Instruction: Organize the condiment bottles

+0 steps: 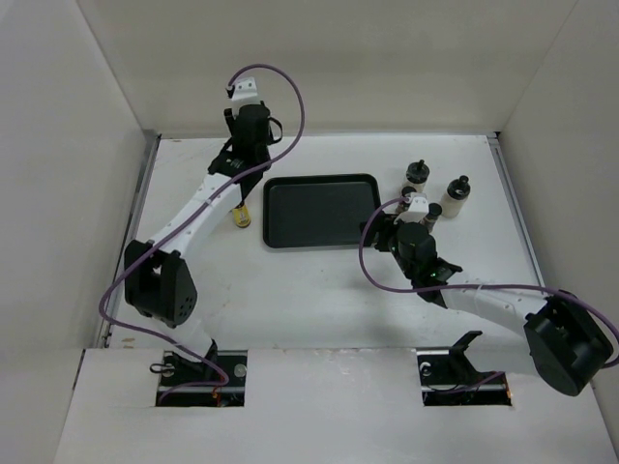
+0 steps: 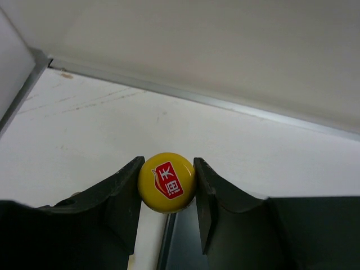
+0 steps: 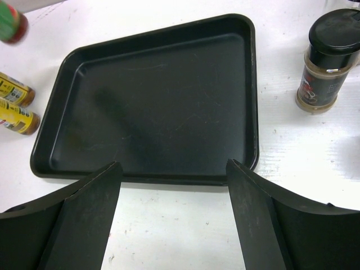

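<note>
**While only the cap is pinched, the tall bottle may slip or swing**

Because the left gripper [image 2: 167, 167] is closed narrow on the yellow cap [image 2: 167, 184] alone, the whole bottle depends on a small, smooth, rounded surface. Its body is hidden in the left wrist view. The blurred red bottle [image 3: 10, 22] at the far-left corner of the right wrist view is probably it, just left of the black tray [image 3: 250, 84]. Whether its base rests on the table [image 1: 319, 290] I cannot tell.

The first risk is the grip. A round cap can roll between flat pads, and a tall bottle held so high can swing like a pendulum on any quick sideways move, then drop or land tilted.

The second is the tray's raised rim. If the bottle is carried right too low, its base could catch the left wall and be levered out of the jaws.

The third is the neighbours. A yellow-labelled bottle [image 3: 12, 90] and a second yellow-labelled bottle [image 3: 18, 117] sit close by on the tray's left side, where a swinging base or a descending finger could knock them.

Lastly, the right gripper [image 3: 174, 214] hangs wide and empty at the tray's near-right edge, with a black-topped spice bottle [image 3: 324, 62] to its right. Both arms reaching over the empty tray at once could collide.
</note>
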